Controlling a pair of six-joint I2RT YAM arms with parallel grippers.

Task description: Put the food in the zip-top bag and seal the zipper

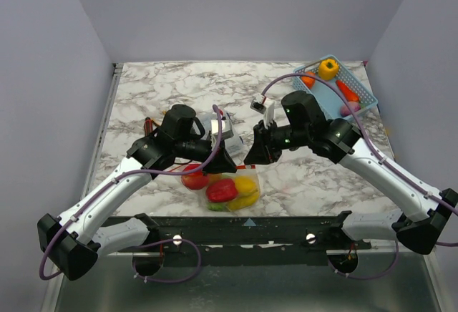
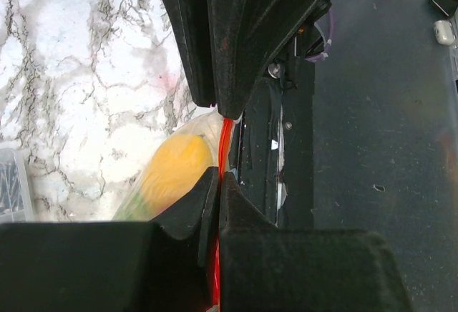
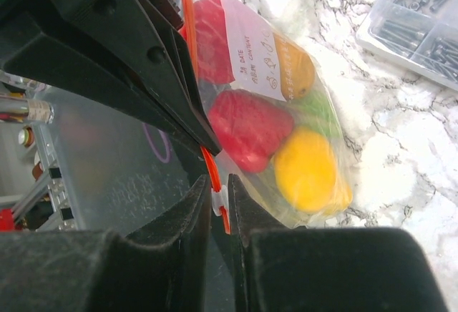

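Note:
The zip-top bag [image 1: 230, 189] hangs above the table, just behind its near edge, with red, yellow and green food [image 1: 222, 189] inside. My left gripper [image 1: 227, 160] is shut on the red-orange zipper [image 2: 226, 137], and yellow food [image 2: 175, 169] shows behind its fingers. My right gripper [image 1: 250, 156] faces it, close by. In the right wrist view my right gripper [image 3: 219, 192] is slightly open at the zipper's white slider [image 3: 217, 202]. The bag [image 3: 325, 205] there holds red [image 3: 250, 127], yellow [image 3: 304, 170] and orange [image 3: 297, 74] food behind a white label.
A blue mesh basket [image 1: 361, 97] at the back right holds a yellow piece [image 1: 328, 67] and orange pieces [image 1: 348, 91]. A rigid clear box of screws [image 1: 220, 127] lies just behind the grippers, seen also in the right wrist view [image 3: 415, 26]. The black base rail [image 1: 250, 225] runs below the bag.

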